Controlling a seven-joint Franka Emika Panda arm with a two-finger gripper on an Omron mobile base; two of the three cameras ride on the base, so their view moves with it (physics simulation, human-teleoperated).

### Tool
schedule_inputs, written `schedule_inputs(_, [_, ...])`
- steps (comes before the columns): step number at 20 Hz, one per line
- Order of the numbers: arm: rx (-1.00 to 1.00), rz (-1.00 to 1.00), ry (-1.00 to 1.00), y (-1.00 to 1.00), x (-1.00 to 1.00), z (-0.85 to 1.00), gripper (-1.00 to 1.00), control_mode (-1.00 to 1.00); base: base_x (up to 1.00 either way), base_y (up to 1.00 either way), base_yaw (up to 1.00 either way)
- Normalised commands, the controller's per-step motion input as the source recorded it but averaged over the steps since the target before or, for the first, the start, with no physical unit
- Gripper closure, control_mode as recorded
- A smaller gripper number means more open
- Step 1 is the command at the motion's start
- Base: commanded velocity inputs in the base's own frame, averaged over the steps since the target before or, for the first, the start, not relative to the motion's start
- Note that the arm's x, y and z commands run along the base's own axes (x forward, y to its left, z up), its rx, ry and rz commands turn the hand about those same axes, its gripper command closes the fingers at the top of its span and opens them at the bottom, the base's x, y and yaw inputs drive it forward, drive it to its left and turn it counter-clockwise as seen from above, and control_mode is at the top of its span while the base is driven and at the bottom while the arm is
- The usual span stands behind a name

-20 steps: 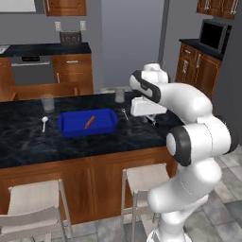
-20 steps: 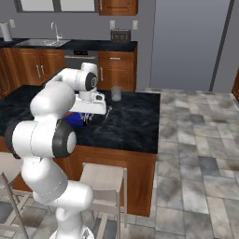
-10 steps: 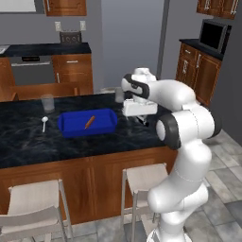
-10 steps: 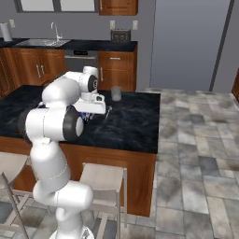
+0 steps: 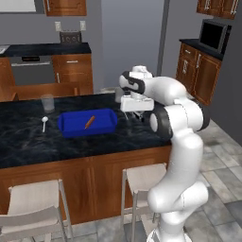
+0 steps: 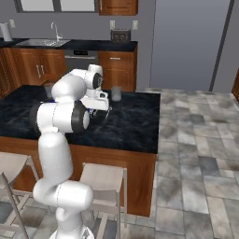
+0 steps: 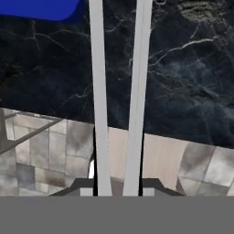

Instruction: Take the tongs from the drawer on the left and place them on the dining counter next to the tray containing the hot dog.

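The dining counter [image 5: 28, 142] crosses the frame's middle. In the hand view, the gripper [image 7: 117, 187] pinches the tongs [image 7: 119, 91] at lower centre, above marble; the tray [image 7: 41, 8] sits upper left. Fetching looks done; setting down remains.

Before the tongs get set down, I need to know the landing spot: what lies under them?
In the hand view, the tongs hang over black marble of the dining counter, with a corner of the blue tray beside them. The strips of marble directly behind their arms are covered.
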Motion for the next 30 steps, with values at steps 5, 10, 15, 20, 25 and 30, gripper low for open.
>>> schedule_inputs(5, [0.00,-0.10,-0.02,0.00,0.37,-0.42,1.00,-1.00,0.00,0.00,0.00])
schedule_inputs(10, [0.00,-0.04,-0.06,0.00,0.27,-0.52,1.00,-1.00,0.00,0.00,0.00])
schedule_inputs(15, [0.00,0.02,-0.07,0.00,0.21,-0.20,1.00,-1.00,0.00,0.00,0.00])
schedule_inputs(20, [0.00,0.00,-0.07,0.00,0.14,-0.18,1.00,-1.00,0.00,0.00,0.00])
schedule_inputs(25, [0.00,0.00,-0.04,0.02,0.05,-0.16,1.00,-1.00,0.00,0.00,0.00])
schedule_inputs(30, [0.00,0.00,-0.01,0.01,0.06,-0.01,1.00,-1.00,0.00,0.00,0.00])
